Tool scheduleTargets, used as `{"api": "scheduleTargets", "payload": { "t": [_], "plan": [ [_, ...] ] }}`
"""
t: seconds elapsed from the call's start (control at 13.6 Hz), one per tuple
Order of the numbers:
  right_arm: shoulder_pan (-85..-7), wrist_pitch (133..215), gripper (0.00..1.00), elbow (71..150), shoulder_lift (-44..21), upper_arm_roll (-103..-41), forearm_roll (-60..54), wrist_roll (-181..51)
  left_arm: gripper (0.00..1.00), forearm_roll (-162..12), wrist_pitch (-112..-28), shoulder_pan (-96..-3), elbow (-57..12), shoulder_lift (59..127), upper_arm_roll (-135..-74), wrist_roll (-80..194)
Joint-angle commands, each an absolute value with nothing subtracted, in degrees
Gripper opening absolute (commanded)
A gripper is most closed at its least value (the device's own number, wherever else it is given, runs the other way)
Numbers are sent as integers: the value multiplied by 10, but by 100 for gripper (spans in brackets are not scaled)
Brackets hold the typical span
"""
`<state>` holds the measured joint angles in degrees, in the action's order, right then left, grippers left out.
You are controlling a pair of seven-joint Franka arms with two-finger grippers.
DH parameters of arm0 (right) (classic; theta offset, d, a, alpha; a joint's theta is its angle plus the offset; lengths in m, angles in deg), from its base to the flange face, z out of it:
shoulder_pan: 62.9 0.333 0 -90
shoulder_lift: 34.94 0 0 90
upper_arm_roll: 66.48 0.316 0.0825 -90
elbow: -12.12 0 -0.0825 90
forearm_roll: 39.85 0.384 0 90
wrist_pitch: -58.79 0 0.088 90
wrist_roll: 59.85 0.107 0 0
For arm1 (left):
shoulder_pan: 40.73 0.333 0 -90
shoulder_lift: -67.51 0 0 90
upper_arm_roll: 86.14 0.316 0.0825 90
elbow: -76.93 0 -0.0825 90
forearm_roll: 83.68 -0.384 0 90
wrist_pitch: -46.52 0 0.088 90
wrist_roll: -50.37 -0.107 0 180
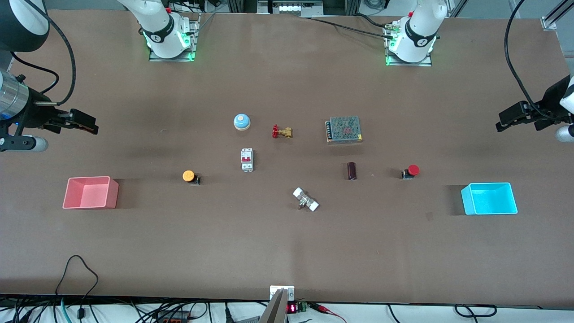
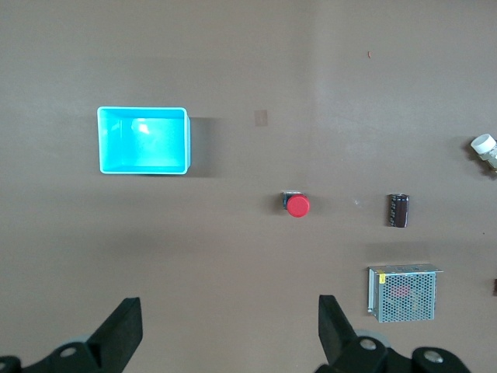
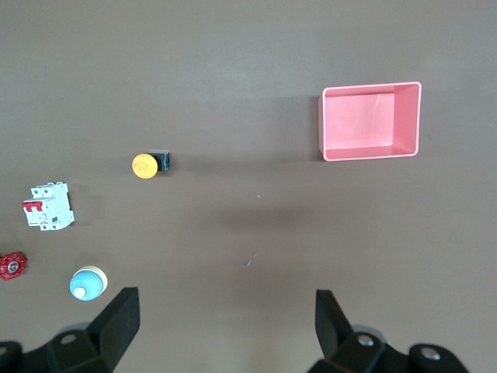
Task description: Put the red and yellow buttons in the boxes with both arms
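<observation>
The yellow button (image 1: 189, 176) stands on the table beside the pink box (image 1: 89, 204), which is at the right arm's end. The red button (image 1: 411, 170) stands beside the cyan box (image 1: 466, 199), at the left arm's end. My right gripper (image 1: 85, 123) hangs open and empty high over the table's edge at its own end. Its wrist view shows the yellow button (image 3: 145, 165), the pink box (image 3: 365, 153) and the gripper (image 3: 227, 318). My left gripper (image 1: 506, 120) hangs open and empty over its end. Its wrist view shows the red button (image 2: 297, 206), the cyan box (image 2: 144, 169) and the gripper (image 2: 230, 326). Both boxes are empty.
Between the buttons lie a blue dome bell (image 1: 241, 121), a brass valve with a red handle (image 1: 282, 132), a mesh-covered power supply (image 1: 344, 129), a white circuit breaker (image 1: 247, 159), a dark cylinder (image 1: 352, 171) and a white fitting (image 1: 306, 199).
</observation>
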<state>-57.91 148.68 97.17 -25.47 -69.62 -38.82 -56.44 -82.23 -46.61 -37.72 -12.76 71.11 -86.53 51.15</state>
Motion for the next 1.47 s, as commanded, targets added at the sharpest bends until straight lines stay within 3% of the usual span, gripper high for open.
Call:
{"api": "scheduleTargets", "payload": {
  "t": [0.0,0.44,0.81,1.03,1.4],
  "plan": [
    [-584,1478,100,966,-254,-694,-382,-571,100,-822,-462,-377,-133,701,-866,505],
    [-579,1476,100,967,-234,-692,-380,-569,100,-822,-460,-382,-131,733,-866,507],
    [-542,1483,100,981,-202,-684,-383,-561,100,-814,-483,-391,-97,852,-865,500],
    [-538,1588,100,1075,-216,-684,-384,-560,100,-816,-530,-429,-103,908,-864,499],
    [-497,1795,100,1225,-233,-684,-383,-494,100,-813,-660,-458,-179,958,-864,498]
  ]
}}
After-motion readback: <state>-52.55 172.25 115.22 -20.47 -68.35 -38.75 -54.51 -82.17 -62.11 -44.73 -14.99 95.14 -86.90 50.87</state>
